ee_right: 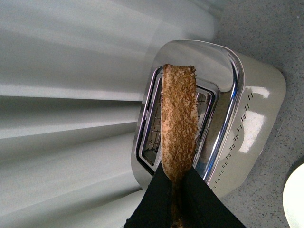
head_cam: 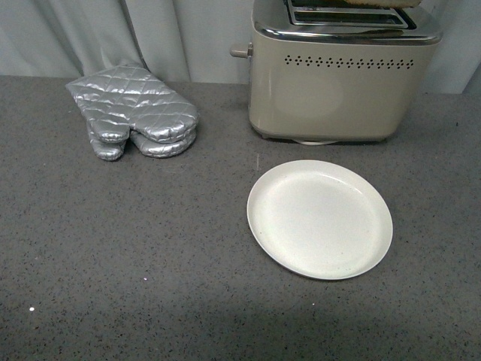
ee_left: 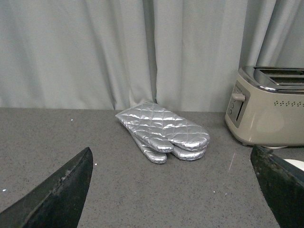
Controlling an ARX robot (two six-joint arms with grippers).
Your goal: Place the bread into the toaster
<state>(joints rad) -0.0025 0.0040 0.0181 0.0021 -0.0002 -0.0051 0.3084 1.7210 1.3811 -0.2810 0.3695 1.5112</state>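
Observation:
In the right wrist view my right gripper (ee_right: 178,199) is shut on the bread (ee_right: 179,123), a brown slice seen edge-on. It hangs over the chrome top and slots of the beige toaster (ee_right: 247,128); I cannot tell whether it touches a slot. In the front view the toaster (head_cam: 342,83) stands at the back right, and a brown sliver of bread (head_cam: 379,2) shows at the top edge above it. In the left wrist view my left gripper (ee_left: 171,199) is open and empty, high over the counter, with the toaster (ee_left: 270,118) off to one side. Neither arm shows in the front view.
A round white plate (head_cam: 319,218) lies empty in front of the toaster; its rim also shows in the right wrist view (ee_right: 295,199). Silver quilted oven mitts (head_cam: 135,113) lie at the back left, also in the left wrist view (ee_left: 164,130). A grey curtain hangs behind the counter.

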